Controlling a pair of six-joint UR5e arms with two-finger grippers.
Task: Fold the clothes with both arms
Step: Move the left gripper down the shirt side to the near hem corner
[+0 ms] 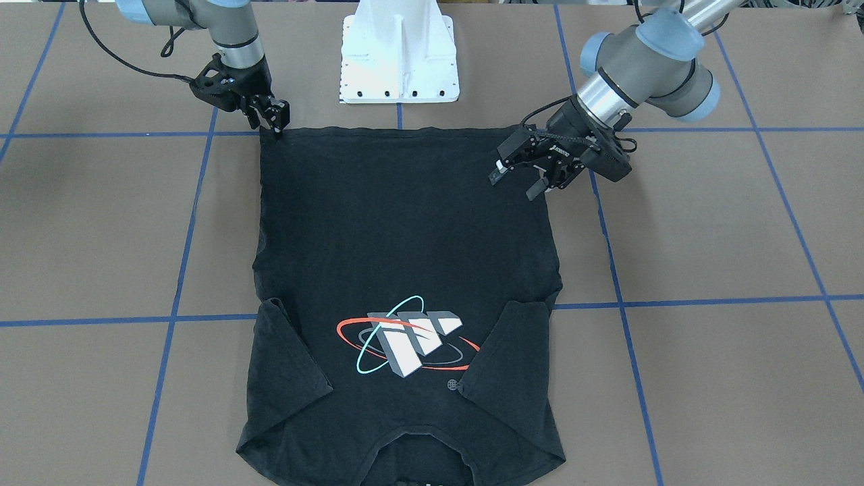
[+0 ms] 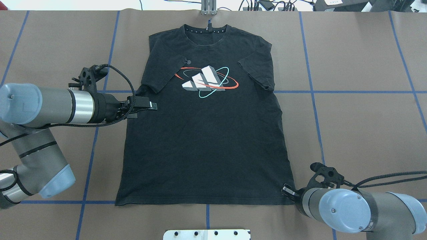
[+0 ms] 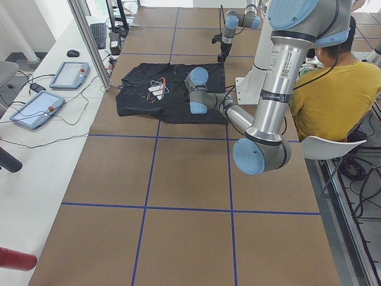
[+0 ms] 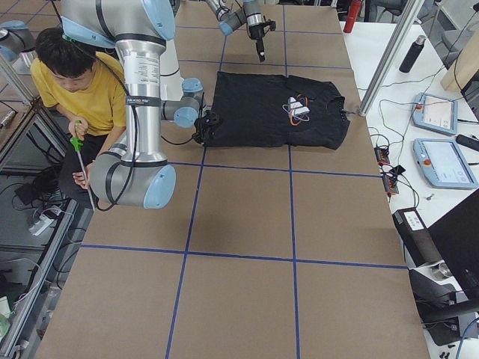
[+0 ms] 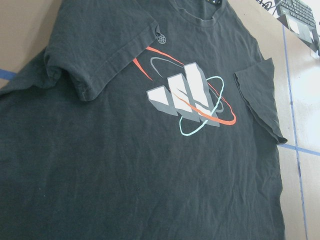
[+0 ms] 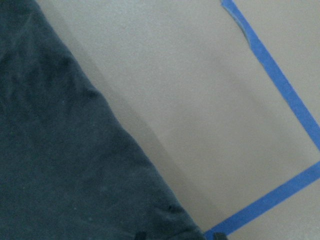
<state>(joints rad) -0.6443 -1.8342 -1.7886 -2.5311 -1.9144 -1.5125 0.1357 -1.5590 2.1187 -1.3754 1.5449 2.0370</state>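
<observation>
The black T-shirt (image 1: 405, 236) lies flat on the brown table, print side up, collar away from the robot and both sleeves folded inward. Its red, teal and white-grey logo (image 2: 206, 80) also shows in the left wrist view (image 5: 185, 102). My left gripper (image 1: 514, 185) is open and hovers well above the shirt's side edge, below the sleeve (image 2: 151, 104). My right gripper (image 1: 273, 128) is at the hem corner nearest the robot (image 2: 286, 191), its jaws a small gap apart. The right wrist view shows that corner (image 6: 60, 165) lying flat on the table.
The white base mount (image 1: 398, 61) stands just behind the hem. Blue tape lines (image 2: 310, 91) cross the table. A person in yellow (image 3: 327, 89) sits beside the robot. Tablets (image 4: 441, 112) and cables lie on the side table beyond the collar.
</observation>
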